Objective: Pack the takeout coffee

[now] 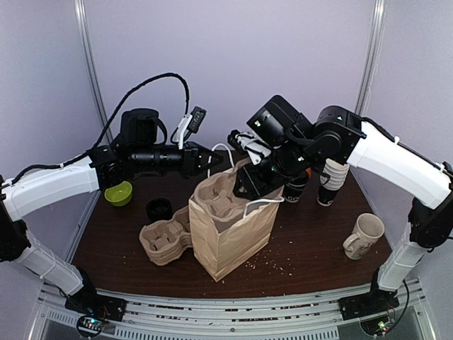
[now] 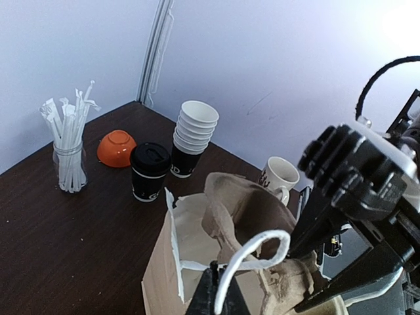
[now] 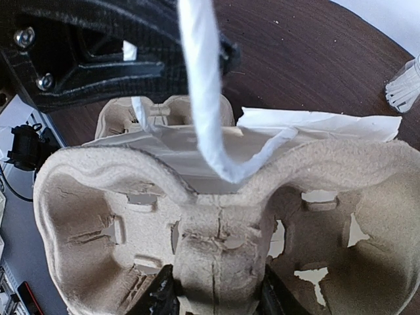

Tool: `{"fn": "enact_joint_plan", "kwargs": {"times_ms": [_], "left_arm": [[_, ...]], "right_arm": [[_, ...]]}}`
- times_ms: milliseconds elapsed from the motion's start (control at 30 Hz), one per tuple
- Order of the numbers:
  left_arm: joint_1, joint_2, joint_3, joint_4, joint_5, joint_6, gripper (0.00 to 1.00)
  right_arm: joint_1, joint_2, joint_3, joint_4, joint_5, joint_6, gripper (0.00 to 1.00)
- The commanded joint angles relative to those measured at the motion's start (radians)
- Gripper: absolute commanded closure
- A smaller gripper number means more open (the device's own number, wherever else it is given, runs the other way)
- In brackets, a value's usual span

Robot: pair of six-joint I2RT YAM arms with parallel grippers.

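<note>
The right claw point(image 3: 216, 300) is clamped on the middle ridge of a pulp carrier point(image 3: 118, 197) standing in the mouth of a paper bag point(image 1: 226, 234); the left claw point(image 2: 216, 302) is pinched together on the bag's white handle point(image 2: 259, 239); the bag stands on a dark wooden table point(image 1: 311, 248), pale lilac walls point(image 1: 233, 49) behind. The coffee point(image 2: 149, 172) stands upright, lid up, long axis vertical, at the table's back just beside the white cups point(image 2: 190, 134); the right arm bends down over the bag, the left reaches in level.
</note>
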Motion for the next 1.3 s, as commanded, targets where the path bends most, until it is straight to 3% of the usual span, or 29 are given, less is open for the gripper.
{"fn": "enact_joint_plan", "kwargs": {"times_ms": [0,1267], "left_arm": [[-0.006,-0.034,-0.002,0.057,-0.053,-0.017,1.00],[-0.006,-0.046,-0.040,0.091,-0.042,-0.023,1.00]], "right_arm": [[0.012,0.011,-0.008,-0.006,-0.007,-0.001,0.63],[-0.055,-0.096,-0.149,0.093,0.049,0.074,0.64]]}}
